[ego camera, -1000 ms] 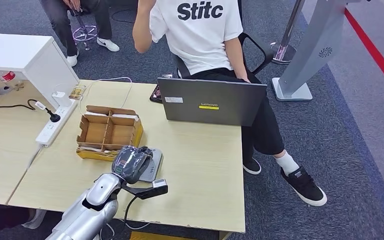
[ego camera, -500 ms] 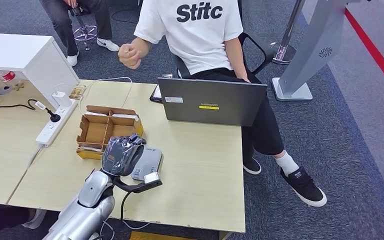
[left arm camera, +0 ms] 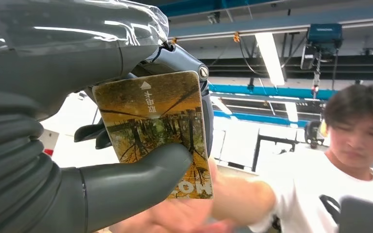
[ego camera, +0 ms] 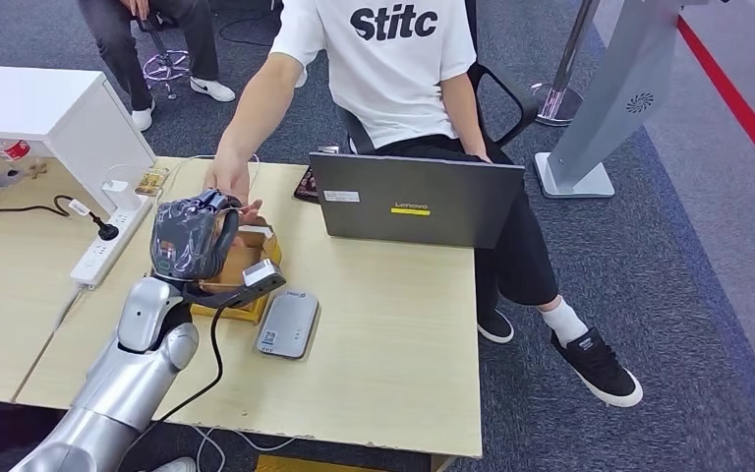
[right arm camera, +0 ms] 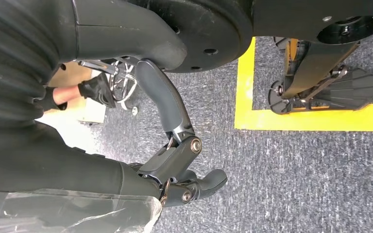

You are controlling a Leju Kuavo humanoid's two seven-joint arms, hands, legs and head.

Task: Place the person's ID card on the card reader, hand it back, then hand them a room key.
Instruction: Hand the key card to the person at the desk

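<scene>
The ID card (left arm camera: pixel 155 131) sat pinched between the left hand's (ego camera: pixel 192 236) thumb and fingers, left of centre in the head view, meeting the person's hand (ego camera: pixel 228 182) above the cardboard box (ego camera: pixel 246 258). The right hand (right arm camera: pixel 175 160) hung empty, fingers loosely curled.

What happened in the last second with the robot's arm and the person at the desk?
The left hand rose off the card reader toward the person, holding the card. The person's hand came down and reached out to meet it. The laptop and cardboard box stayed put.
</scene>
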